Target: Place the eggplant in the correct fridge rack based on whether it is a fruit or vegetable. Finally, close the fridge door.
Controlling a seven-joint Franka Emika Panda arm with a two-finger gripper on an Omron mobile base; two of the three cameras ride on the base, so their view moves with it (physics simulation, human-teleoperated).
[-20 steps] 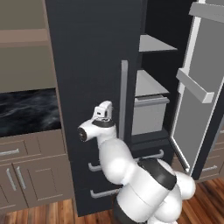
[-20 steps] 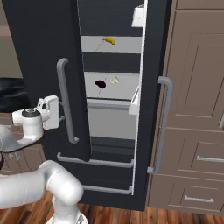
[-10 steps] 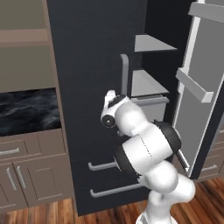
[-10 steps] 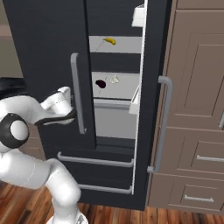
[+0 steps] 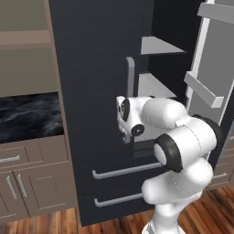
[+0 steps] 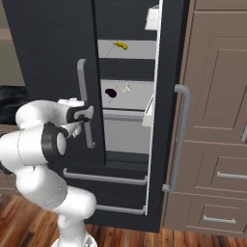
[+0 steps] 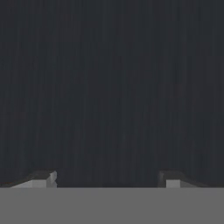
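A: Biggest thing first, what stands there?
B: The black fridge, with its left-hand leaf (image 6: 53, 72) close in front of the robot and the fridge door (image 6: 171, 120) on the right swung partly open. In the left base view that right leaf shows its pale grey lining and bins (image 5: 203, 89).
A: And beside it?
B: Brown cabinets (image 6: 217, 120) to the right, and a dark marbled tabletop (image 5: 27, 116) over more brown cabinets to the left.
A: Where is the arm?
B: The white arm reaches up to the left-hand leaf, its hand (image 6: 77, 113) right by that leaf's grey bar handle (image 6: 84, 103). From these angles it is not clear whether it touches the bar.
A: The fingers?
B: In the hand view the two finger tips (image 7: 43, 178) stand well apart with nothing between them, facing a flat black surface.
A: The shelves?
B: Through the gap, the fridge rack (image 6: 128, 99) with a grey drawer front below it, and a higher shelf carrying a banana (image 6: 120, 45).
A: And the eggplant?
B: The eggplant (image 6: 110, 93) lies on the fridge rack, near a small pale object (image 6: 126, 88).
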